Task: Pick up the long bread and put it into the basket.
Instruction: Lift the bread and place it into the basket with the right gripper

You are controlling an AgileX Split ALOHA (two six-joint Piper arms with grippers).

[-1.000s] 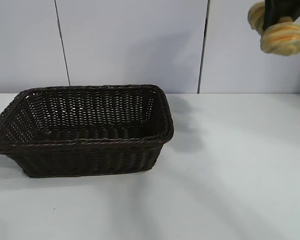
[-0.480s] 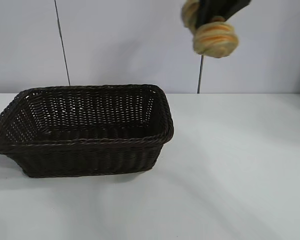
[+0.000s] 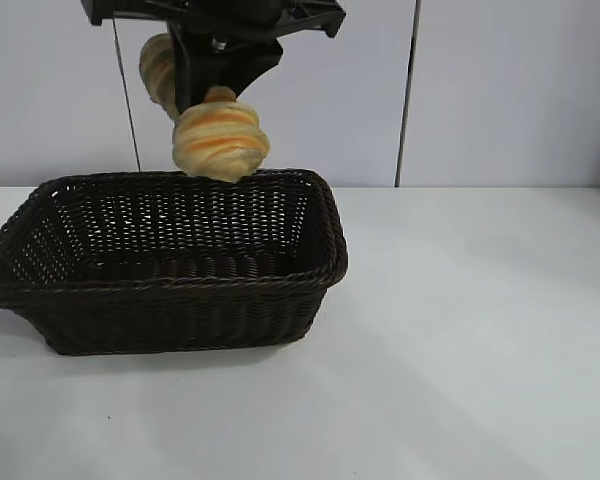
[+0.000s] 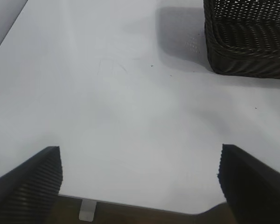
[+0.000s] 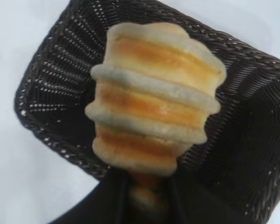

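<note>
In the exterior view, the right gripper (image 3: 215,85) hangs above the back rim of the basket (image 3: 170,285), its dark fingers pinching the long bread (image 3: 220,140) around the middle. One ridged end of the loaf points toward the camera and hangs just over the rim's far edge; the other end shows behind the fingers, higher and to the left. The basket sits on the white table (image 3: 460,340), nothing visible inside it. The left gripper is outside this view.

The left wrist view shows what the exterior one does not: the left gripper (image 4: 140,182), its two dark fingers (image 4: 30,179) spread wide with only bare table between them, well apart from a corner of the basket (image 4: 247,42).

The right wrist view looks along the loaf (image 5: 154,98), held directly over the open basket (image 5: 51,88); the woven floor lies beneath it, a placement the exterior view leaves less certain. The right gripper (image 5: 147,196) clamps the loaf's middle.

A second ago the loaf was high, well to the right of the basket; half a second ago it hung just past the basket's right end; now it is lower and over the basket. The basket has not shifted.
</note>
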